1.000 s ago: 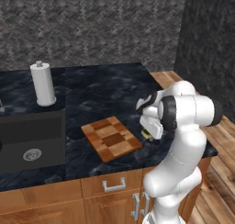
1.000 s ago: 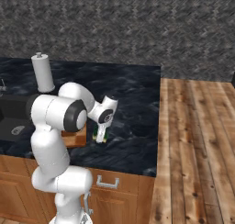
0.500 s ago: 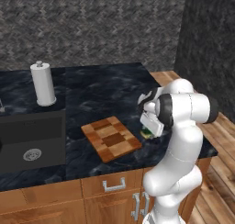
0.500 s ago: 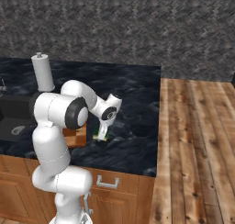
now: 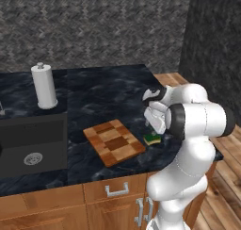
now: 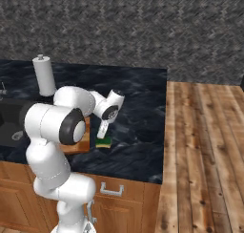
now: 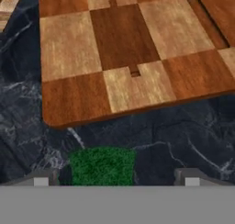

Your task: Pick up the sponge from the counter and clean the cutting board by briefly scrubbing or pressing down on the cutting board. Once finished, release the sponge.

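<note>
1. Left base view: the sponge point(image 5: 152, 138) lies on the counter point(image 5: 108, 90) near its front edge, just beside the cutting board's point(image 5: 114, 142) right corner, apart from it. The gripper point(image 5: 151, 126) hangs directly above the sponge; whether its fingers are spread cannot be told here.
2. Right base view: the gripper point(image 6: 102, 132) points down at the sponge point(image 6: 103, 142), with the arm hiding most of the board.
3. Hand view: the fingertips point(image 7: 40, 178) stand wide apart with nothing between them but the sponge point(image 7: 103, 165) below. It sits nearer one tip than the other, so centring probably comes first. The board point(image 7: 128, 53) lies beyond.
</note>
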Robot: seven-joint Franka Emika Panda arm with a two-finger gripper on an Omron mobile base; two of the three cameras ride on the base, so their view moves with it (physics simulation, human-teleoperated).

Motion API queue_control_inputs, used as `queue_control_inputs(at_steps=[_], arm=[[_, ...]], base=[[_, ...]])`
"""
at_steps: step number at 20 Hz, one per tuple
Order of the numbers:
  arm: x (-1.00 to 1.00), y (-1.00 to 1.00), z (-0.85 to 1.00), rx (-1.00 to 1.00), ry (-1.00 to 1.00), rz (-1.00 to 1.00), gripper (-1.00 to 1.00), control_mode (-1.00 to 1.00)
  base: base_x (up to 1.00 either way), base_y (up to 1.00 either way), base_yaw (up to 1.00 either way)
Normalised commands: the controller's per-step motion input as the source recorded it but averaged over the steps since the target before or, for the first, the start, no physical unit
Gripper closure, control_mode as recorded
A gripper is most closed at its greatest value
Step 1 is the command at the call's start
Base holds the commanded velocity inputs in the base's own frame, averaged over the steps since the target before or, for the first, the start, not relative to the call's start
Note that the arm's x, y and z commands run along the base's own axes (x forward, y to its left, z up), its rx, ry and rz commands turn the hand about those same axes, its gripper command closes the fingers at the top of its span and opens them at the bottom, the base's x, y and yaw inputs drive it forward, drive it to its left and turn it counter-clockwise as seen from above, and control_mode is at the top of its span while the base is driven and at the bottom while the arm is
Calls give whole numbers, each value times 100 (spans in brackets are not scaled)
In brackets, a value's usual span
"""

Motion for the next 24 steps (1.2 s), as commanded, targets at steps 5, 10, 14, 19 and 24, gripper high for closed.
queue_control_inputs(at_steps=[5,10,14,19,24], arm=[[-41,14,74,0,-19,-15,-100,-100],[-60,28,60,0,-15,-27,-100,-100],[-71,39,32,0,-4,-32,-100,-100],[-69,35,20,0,0,-35,-100,-100],[-59,25,21,0,0,-39,-100,-100]], base=[[0,0,0],[0,0,0],[0,0,0],[0,0,0],[0,0,0]])
